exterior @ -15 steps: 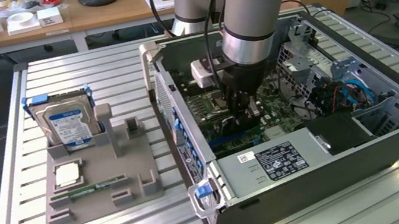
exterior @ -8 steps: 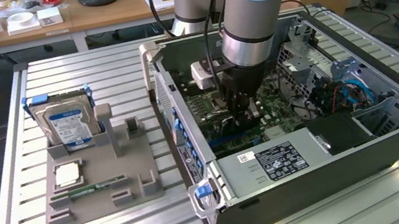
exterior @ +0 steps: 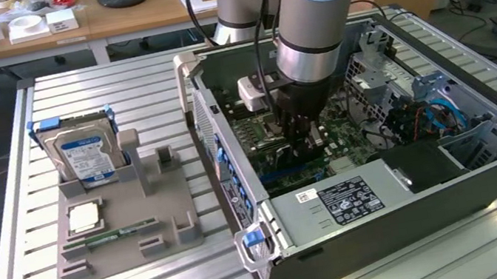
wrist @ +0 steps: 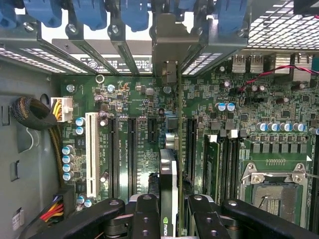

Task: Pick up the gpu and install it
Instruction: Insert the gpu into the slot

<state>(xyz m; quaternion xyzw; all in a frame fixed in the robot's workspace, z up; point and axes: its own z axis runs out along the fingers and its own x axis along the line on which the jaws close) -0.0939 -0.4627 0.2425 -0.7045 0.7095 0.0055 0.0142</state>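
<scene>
Hand (wrist: 169,206) partly closed, clamped on the gpu (wrist: 168,169) (held edge-on), above the motherboard (wrist: 134,94), inside the open computer case (exterior: 393,229)

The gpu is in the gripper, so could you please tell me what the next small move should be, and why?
Probably press the gpu straight down toward the motherboard: the gripper holds it edge-on over the slots, and I cannot tell whether it is seated.

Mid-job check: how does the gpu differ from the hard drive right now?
The gpu is a thin card, clamped in the gripper inside the case, over the motherboard slots. The hard drive is a thick labelled block, standing in the grey holder outside it. Both stand on edge.
</scene>
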